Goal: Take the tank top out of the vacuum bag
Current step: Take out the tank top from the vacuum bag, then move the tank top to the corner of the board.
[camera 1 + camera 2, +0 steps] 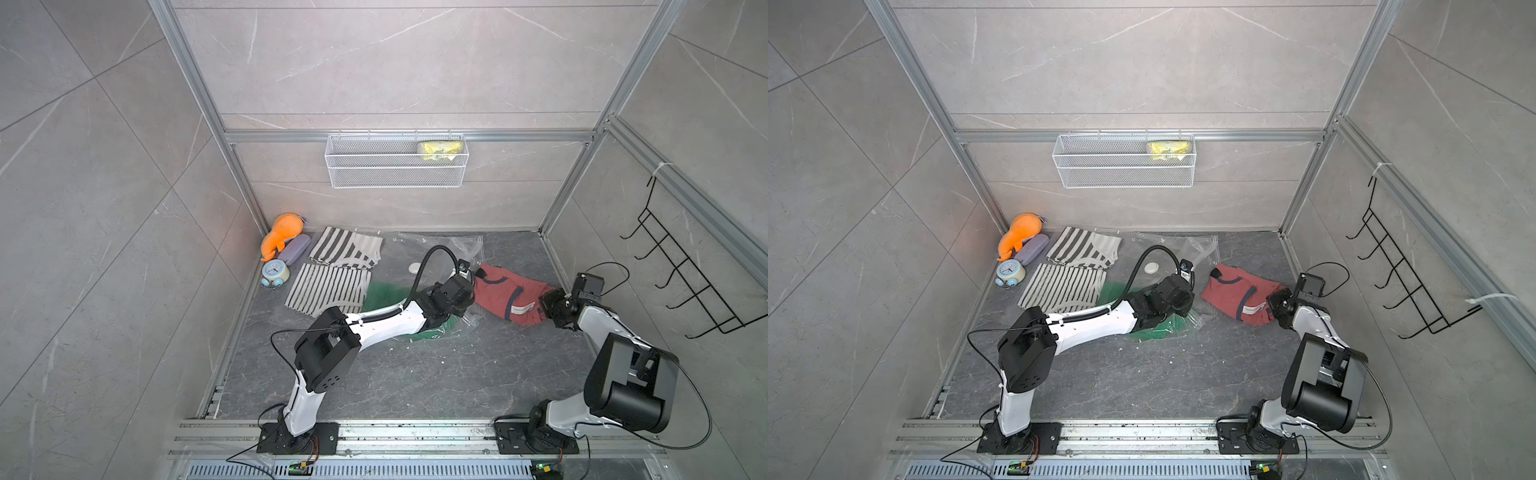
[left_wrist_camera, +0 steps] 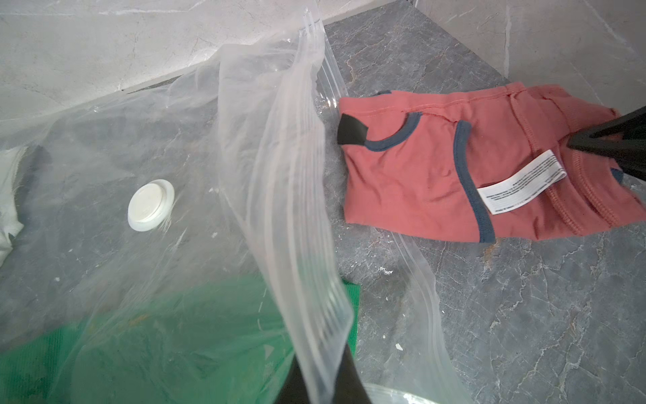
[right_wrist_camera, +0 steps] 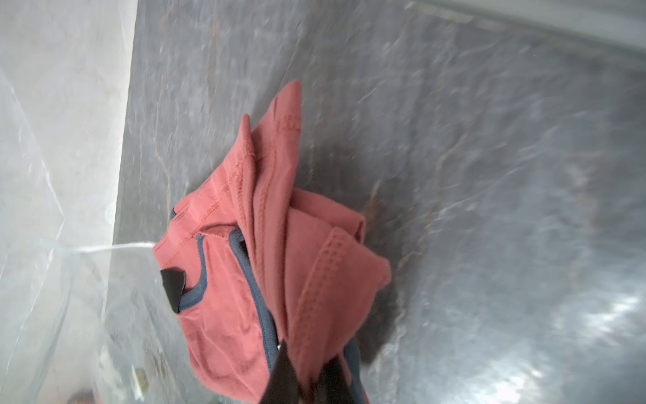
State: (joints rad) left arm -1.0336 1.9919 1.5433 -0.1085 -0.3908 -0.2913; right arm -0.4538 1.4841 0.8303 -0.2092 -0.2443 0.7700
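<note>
The tank top (image 1: pixel 507 293) (image 1: pixel 1237 293) is coral red with navy trim. It lies crumpled on the grey floor, outside and to the right of the vacuum bag (image 1: pixel 436 249) (image 1: pixel 1167 249). My right gripper (image 3: pixel 306 374) is shut on a bunch of its hem (image 3: pixel 325 280). My left gripper (image 2: pixel 321 370) is shut on the bag's zip-seal strip (image 2: pixel 297 210) and holds that edge raised. The bag's round white valve (image 2: pixel 151 204) lies flat. A green garment (image 2: pixel 140 349) sits inside the bag under my left arm.
Two striped cloths (image 1: pixel 332 266) lie left of the bag. An orange plush (image 1: pixel 282 232), a purple pouch (image 1: pixel 296 248) and a small clock (image 1: pixel 274 272) fill the back left corner. A wire basket (image 1: pixel 395 174) hangs on the back wall and a black hook rack (image 1: pixel 685 266) on the right wall.
</note>
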